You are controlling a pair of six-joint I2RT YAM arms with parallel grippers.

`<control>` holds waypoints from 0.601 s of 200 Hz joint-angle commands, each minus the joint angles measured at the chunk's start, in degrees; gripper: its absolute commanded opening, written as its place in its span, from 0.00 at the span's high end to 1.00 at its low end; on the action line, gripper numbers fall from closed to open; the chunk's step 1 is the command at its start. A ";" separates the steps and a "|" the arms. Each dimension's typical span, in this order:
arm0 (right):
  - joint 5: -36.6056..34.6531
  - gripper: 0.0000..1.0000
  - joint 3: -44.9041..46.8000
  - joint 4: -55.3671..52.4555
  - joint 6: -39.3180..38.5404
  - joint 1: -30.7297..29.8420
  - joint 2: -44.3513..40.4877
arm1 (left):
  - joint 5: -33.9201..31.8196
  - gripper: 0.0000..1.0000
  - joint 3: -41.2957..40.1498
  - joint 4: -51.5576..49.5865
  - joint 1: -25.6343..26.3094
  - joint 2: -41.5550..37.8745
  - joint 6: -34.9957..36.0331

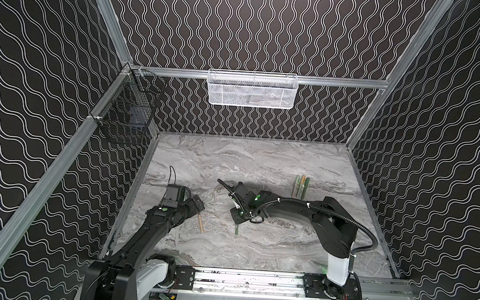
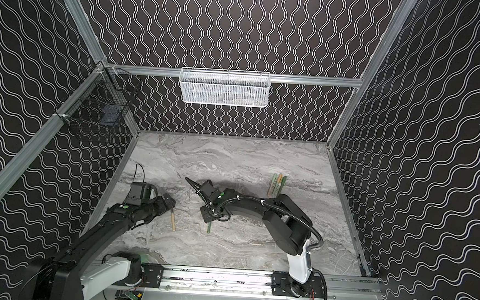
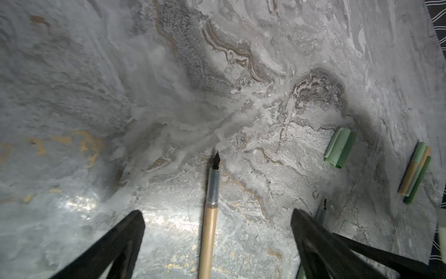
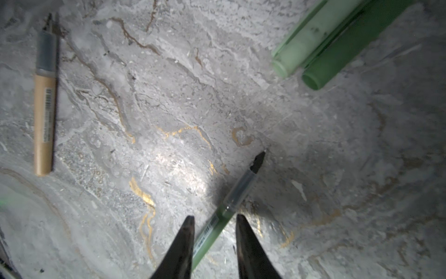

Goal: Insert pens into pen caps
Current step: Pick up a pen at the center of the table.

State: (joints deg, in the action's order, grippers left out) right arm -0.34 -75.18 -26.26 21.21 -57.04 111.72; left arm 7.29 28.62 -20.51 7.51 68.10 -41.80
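a: what's the setting?

b: a grey marbled counter (image 1: 261,163) boxed in by black walls with white wavy lines (image 1: 254,28). both arms reach out over it.

a: the left tool?

b: the left tool (image 3: 217,212) stands wide, with nothing in it. a long thin tan-orange pen (image 3: 209,232) with a smoky clear collar and a black pointed tip lies flat on the counter in the gap between its fingers. it touches neither finger, and its tip points out past the fingertips.

a: and the right tool?

b: the right tool (image 4: 214,217) stands narrow, astride a long thin green pen (image 4: 235,196) with the same clear collar and black tip. that pen lies on the counter, slanting across the gap. its tip pokes out ahead of the fingertips, and its barrel runs back under one finger (image 4: 182,248). at the fingertips a strip of counter shows on each side of the barrel, so it isn't pinched there.

a: the caps?

b: two short stubby tubes lie side by side, touching, ahead of the right tool and off to one side, well apart from it. one is a pale green cap (image 4: 306,41), the other a darker green cap (image 4: 345,50).

a: anything more?

b: a bundle of three pens (image 1: 301,186), pale green, tan and dark green, lies packed together well beyond the right tool, toward the back wall.
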 commanded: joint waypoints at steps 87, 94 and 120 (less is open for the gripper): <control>0.11 0.87 -3.21 -4.30 1.28 -0.13 3.77 | -0.52 0.01 5.75 -2.69 -0.58 -5.52 6.08; -0.22 0.88 -3.53 -4.49 1.30 -0.16 3.89 | -0.31 0.01 6.36 -3.18 -0.63 -5.98 6.79; 0.17 0.91 -3.71 -3.80 1.18 0.92 2.84 | 2.58 0.01 8.41 -3.92 -0.56 -6.73 9.03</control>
State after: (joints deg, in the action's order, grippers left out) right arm 0.23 -78.50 -29.30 21.85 -56.90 115.39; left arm 7.64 35.22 -23.73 7.03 61.89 -36.71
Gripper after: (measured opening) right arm 0.130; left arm 0.987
